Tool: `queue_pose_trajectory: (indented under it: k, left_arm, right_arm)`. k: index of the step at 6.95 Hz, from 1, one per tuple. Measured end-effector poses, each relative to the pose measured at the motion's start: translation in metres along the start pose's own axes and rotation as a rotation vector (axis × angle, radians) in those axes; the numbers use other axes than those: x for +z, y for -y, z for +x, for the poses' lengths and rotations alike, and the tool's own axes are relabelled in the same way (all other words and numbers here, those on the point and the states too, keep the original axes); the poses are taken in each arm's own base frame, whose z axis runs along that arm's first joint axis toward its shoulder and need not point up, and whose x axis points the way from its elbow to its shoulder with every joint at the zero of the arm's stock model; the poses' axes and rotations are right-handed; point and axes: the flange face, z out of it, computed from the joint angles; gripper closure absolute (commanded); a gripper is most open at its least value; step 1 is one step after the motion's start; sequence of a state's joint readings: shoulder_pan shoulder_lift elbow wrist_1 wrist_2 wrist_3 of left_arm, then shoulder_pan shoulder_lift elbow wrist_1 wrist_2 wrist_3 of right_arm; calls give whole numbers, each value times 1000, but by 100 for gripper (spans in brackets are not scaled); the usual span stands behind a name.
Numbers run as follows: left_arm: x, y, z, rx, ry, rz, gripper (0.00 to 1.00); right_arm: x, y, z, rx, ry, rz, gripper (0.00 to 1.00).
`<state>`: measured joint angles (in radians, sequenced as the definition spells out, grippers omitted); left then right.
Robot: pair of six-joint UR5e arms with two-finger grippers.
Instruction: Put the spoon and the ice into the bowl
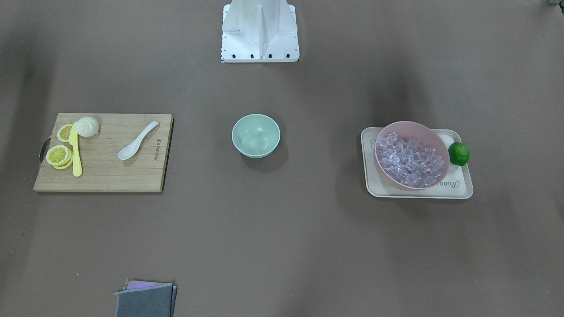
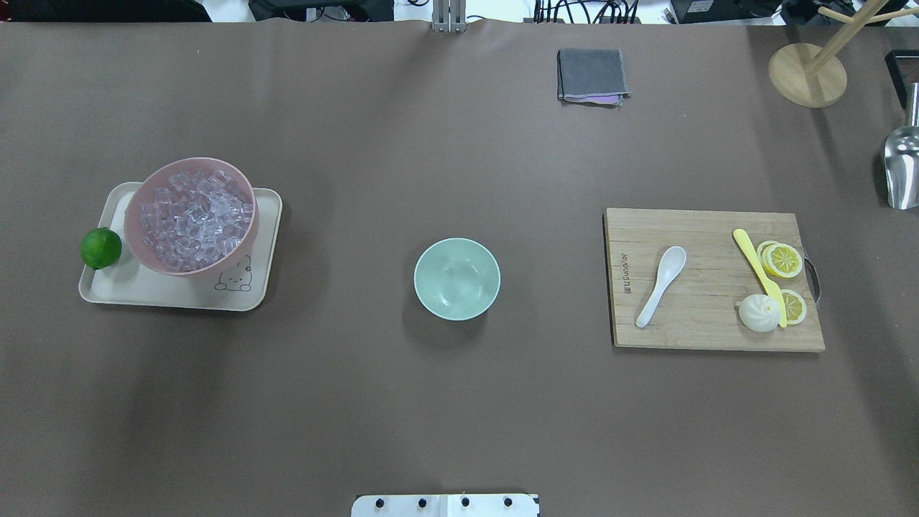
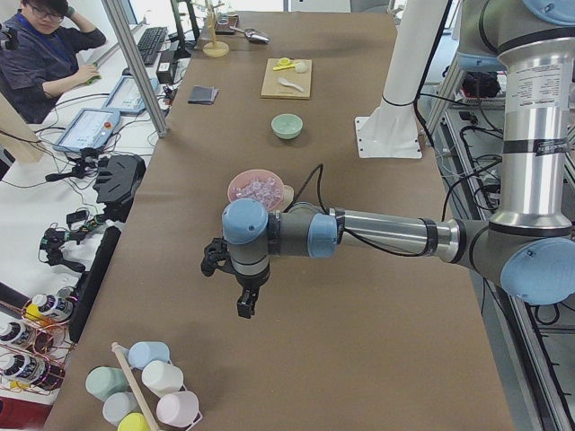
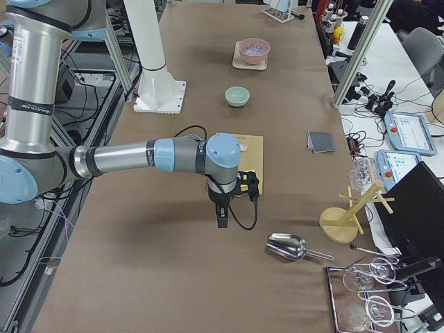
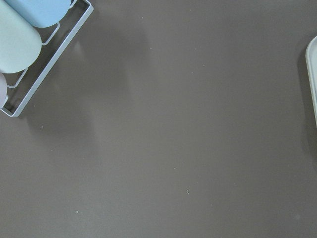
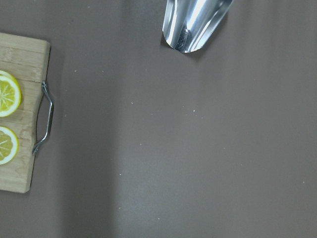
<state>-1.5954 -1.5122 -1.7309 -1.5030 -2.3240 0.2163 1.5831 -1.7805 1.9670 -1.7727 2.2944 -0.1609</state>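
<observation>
The white spoon (image 1: pixel 137 141) (image 2: pixel 661 285) lies on a wooden cutting board (image 2: pixel 711 330). The clear ice cubes (image 1: pixel 410 159) (image 2: pixel 194 215) fill a pink bowl (image 2: pixel 143 248) on a cream tray. The mint-green bowl (image 1: pixel 256 135) (image 2: pixel 456 278) stands empty at the table's middle. My left gripper (image 3: pixel 243 303) shows only in the exterior left view, hanging over bare table beyond the tray's end. My right gripper (image 4: pixel 222 219) shows only in the exterior right view, over the table just past the board. I cannot tell whether either is open or shut.
A lime (image 2: pixel 101 248) sits on the cream tray (image 2: pixel 143 294). A yellow knife (image 2: pixel 757 273), lemon slices and a white bun lie on the board. A folded grey cloth (image 2: pixel 591 75), a metal scoop (image 2: pixel 902 169), a wooden stand (image 2: pixel 807 74) and a cup rack (image 5: pixel 29 54) ring the table.
</observation>
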Motion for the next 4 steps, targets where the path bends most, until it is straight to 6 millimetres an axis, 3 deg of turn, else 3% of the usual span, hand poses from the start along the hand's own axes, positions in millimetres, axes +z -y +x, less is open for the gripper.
queue_pose_trajectory:
  k: [4]
  left_arm:
    - [-11,12,7,109,27,120,1]
  right_arm:
    - [-21,9,-20,-63,9,80,0]
